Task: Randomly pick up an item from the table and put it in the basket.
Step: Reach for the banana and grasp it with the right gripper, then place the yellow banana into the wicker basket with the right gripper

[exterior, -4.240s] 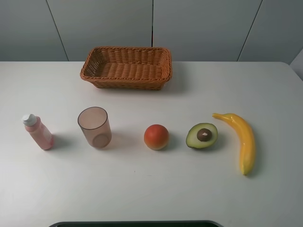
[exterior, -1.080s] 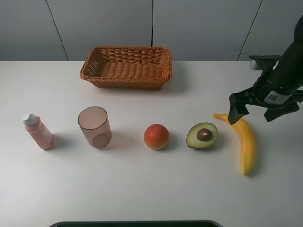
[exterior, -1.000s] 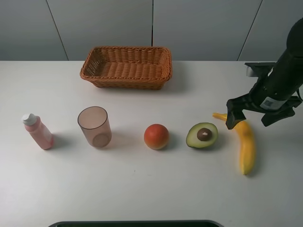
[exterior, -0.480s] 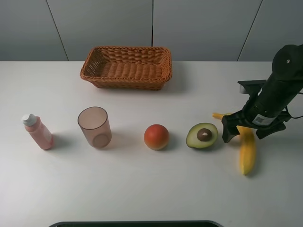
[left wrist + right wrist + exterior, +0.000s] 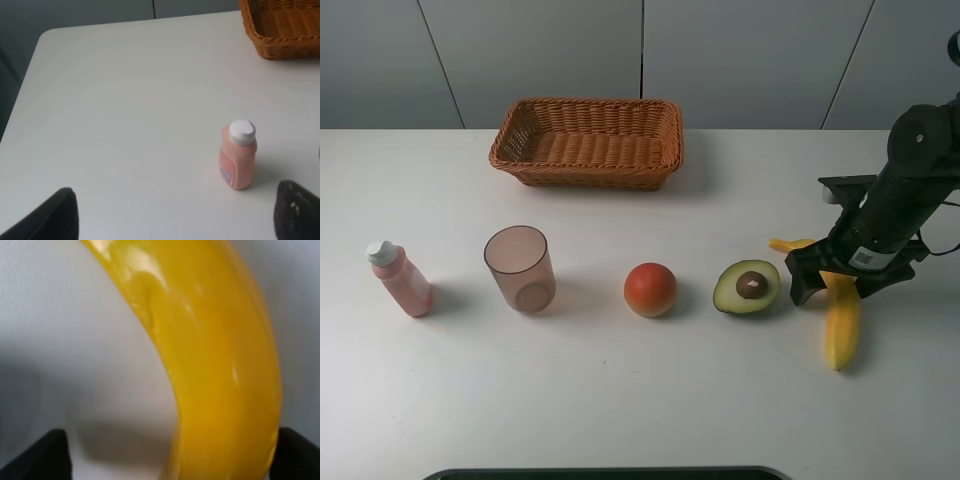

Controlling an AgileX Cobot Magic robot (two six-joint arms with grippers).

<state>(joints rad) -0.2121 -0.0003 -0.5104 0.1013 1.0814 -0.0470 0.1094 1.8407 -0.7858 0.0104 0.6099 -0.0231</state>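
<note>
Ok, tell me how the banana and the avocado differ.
The banana is long, curved and yellow; the avocado is short, oval and green. The banana is whole, while the avocado is halved, its brown pit showing. The open right hand straddles the banana; nothing is over the avocado. Both lie on the table, side by side.

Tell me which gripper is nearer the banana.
Right. The right gripper straddles the banana, jaws open; the left gripper is far off, facing the bottle.
</note>
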